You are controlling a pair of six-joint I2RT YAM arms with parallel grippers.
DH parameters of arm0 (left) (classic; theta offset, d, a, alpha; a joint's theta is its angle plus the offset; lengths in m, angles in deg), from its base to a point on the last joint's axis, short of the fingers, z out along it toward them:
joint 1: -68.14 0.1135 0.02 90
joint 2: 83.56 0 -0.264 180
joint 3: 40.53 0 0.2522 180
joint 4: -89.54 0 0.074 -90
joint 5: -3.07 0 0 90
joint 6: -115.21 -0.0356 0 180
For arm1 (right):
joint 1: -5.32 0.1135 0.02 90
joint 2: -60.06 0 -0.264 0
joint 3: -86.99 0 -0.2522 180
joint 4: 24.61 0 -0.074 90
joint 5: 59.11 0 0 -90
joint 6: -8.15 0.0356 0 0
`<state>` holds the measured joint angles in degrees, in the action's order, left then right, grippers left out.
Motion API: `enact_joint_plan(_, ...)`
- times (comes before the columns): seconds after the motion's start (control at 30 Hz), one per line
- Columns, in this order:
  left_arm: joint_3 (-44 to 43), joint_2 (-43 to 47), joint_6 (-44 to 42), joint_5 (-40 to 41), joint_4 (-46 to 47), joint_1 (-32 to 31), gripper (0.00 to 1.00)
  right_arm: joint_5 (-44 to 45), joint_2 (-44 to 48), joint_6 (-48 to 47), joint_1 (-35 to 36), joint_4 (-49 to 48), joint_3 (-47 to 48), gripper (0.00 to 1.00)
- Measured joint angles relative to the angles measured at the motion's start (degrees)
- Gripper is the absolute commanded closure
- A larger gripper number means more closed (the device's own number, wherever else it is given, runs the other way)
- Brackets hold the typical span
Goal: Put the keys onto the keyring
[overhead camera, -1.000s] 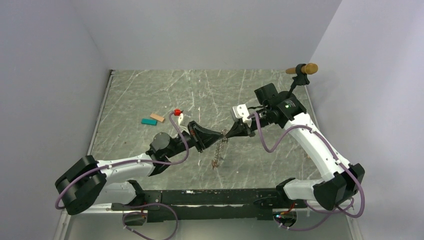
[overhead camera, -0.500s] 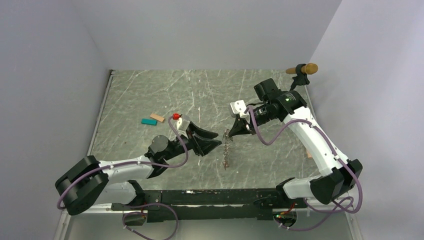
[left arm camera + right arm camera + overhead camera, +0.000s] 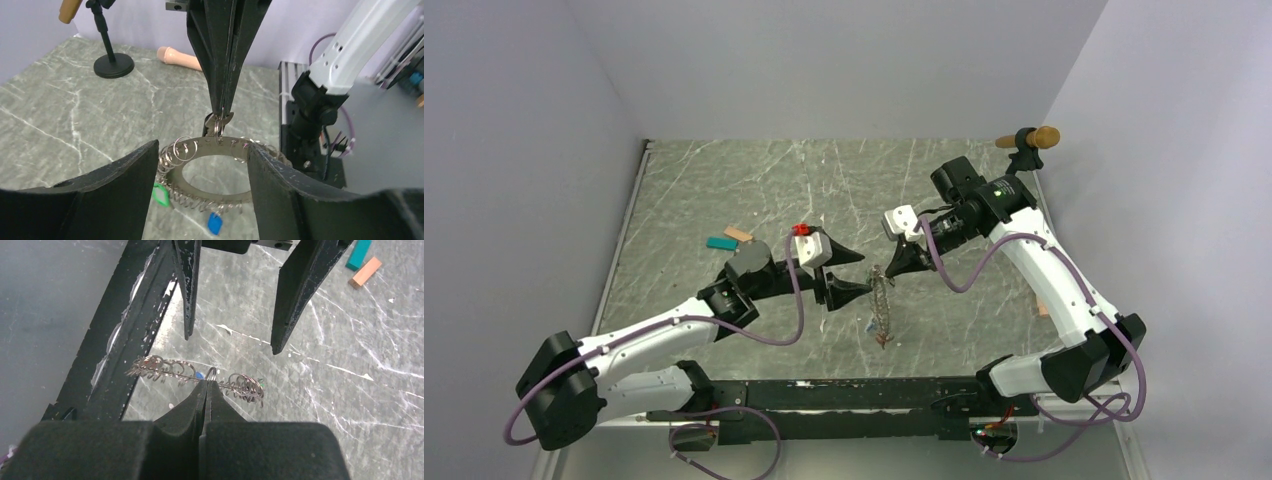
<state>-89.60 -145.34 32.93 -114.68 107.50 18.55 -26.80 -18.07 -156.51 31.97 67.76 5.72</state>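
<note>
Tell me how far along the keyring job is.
Done: a green key and a blue key hang on the keyring. In hand: the right gripper pinches it aloft; the left gripper is open, empty. Left: no loose keys visible; cannot tell.

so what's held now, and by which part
Right end effector pinches the keyring by a small loop at its top; left end effector holds nothing.
</note>
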Motion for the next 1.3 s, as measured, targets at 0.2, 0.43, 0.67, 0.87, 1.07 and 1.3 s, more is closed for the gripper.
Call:
enact_joint_plan(0.2,-2.1,-1.84,-8.66,-1.36,-6.4,-0.22,0.44,-0.02,-0.11,-1.11,0.0,1.14,0.15,1.0)
enact_joint_plan(0.43,-4.72,-5.18,-11.13,-4.24,-8.46,-0.22,0.53,-0.02,-0.22,-1.77,0.0,1.2,0.15,1.0)
enact_joint_plan(0.67,-5.01,-6.25,-9.84,-6.45,-6.32,-0.48,0.55,-0.02,-0.22,-1.79,0.0,1.14,0.15,1.0)
enact_joint_plan(0.87,-5.18,-6.95,-7.87,-7.06,-4.85,-0.92,0.62,-0.02,-0.22,-1.79,0.0,1.14,0.15,1.0)
enact_joint_plan(1.07,-6.45,-8.35,-5.95,-6.95,-4.57,-1.42,0.72,-0.02,-0.22,-1.79,0.0,1.14,0.15,1.0)
enact_joint_plan(1.3,-6.84,-8.63,-4.98,-6.91,-4.59,-1.73,0.92,-0.02,-0.22,-1.79,0.0,1.16,0.15,1.0)
